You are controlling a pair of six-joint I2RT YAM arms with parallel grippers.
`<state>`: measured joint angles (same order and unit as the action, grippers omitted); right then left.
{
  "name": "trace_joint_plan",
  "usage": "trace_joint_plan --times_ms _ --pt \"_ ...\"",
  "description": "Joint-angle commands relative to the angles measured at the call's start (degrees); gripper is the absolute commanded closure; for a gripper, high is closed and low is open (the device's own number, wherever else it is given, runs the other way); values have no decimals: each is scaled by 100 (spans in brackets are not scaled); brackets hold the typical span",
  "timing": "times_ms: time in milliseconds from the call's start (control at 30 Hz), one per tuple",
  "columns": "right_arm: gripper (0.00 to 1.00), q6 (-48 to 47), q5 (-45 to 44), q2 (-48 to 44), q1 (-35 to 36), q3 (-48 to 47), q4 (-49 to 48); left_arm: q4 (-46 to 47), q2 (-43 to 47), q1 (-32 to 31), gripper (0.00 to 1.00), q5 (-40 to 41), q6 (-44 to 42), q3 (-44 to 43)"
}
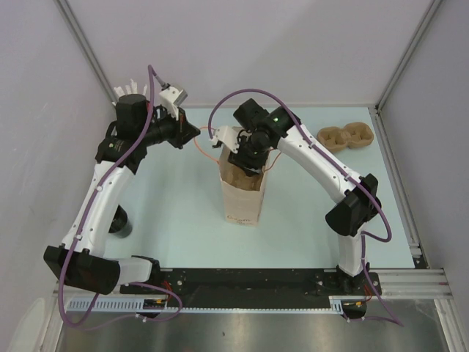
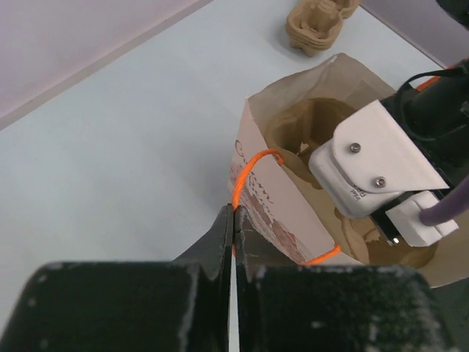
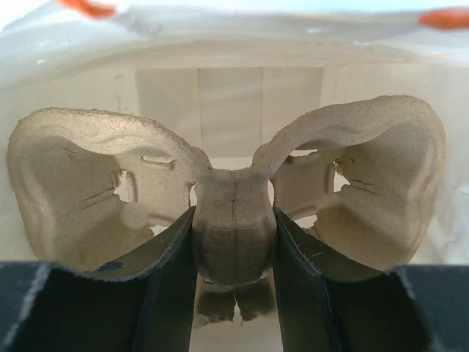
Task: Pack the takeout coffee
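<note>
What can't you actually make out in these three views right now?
Cup: top view, mostly under the left arm; lid or contents unreadable.
Bag bottom: right wrist view, blocked by the carrier.
Straws: top view, their holder hidden behind the left arm.
Bag print: too small in top view; partly behind the left tool pinching the handle in left wrist view.
</note>
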<state>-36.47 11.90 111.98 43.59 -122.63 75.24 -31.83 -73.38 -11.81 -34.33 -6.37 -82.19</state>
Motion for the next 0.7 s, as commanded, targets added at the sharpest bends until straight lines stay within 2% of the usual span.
trace_joint_plan --times_ms 0,533,667 --pt "62 -27 5 8 -18 81 192 274 149 4 100 435 171 -69" --pt "63 -264 40 517 -70 -121 948 547 334 -58 100 1121 241 256" --pt "63 -282 93 544 -70 -139 983 564 342 -102 100 1550 242 265"
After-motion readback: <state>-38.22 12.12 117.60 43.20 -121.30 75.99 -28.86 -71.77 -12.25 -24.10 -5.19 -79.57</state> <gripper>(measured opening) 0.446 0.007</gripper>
